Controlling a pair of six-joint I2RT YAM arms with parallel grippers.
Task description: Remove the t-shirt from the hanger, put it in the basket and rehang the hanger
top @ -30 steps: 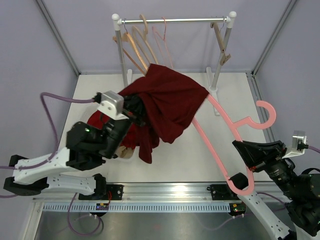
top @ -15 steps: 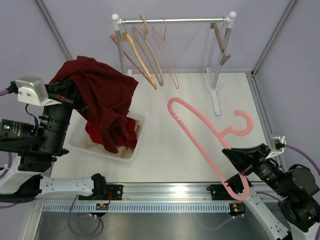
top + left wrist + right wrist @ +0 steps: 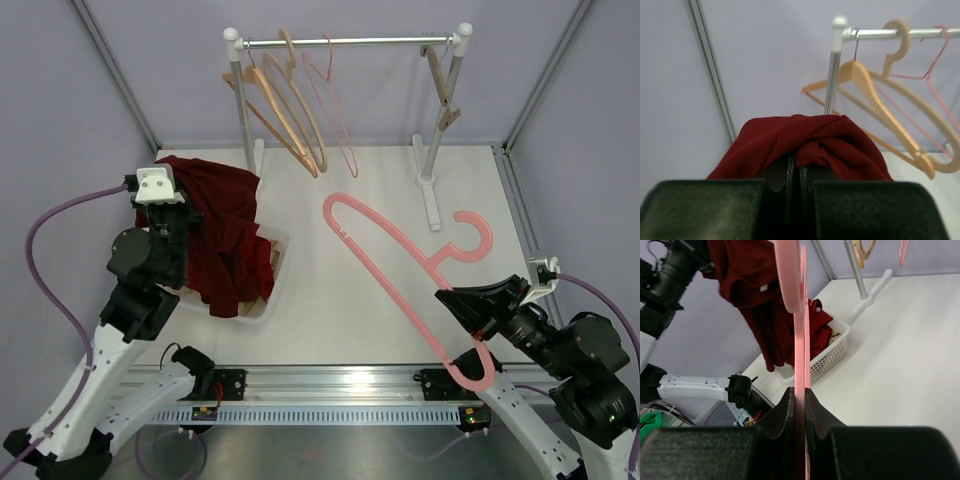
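The dark red t-shirt (image 3: 222,222) hangs from my left gripper (image 3: 185,205) over the white basket (image 3: 272,290) at the left. The left gripper (image 3: 796,167) is shut on a fold of the t-shirt (image 3: 830,145). The pink hanger (image 3: 400,265) is bare and off the shirt, held up over the middle-right of the table. My right gripper (image 3: 462,305) is shut on the hanger's arm; in the right wrist view the gripper (image 3: 800,395) clamps the pink bar (image 3: 800,340), with the shirt (image 3: 755,290) hanging beyond.
A clothes rack (image 3: 345,42) stands at the back with two wooden hangers (image 3: 290,110), a thin pink wire hanger (image 3: 335,110) and a wooden hanger (image 3: 445,85) by its right post. The basket holds other red and beige clothes (image 3: 262,265).
The left arm carried the t-shirt off the hanger, swung it left, then lowered it over the basket. The right arm kept the bare hanger, shifting it slightly left.
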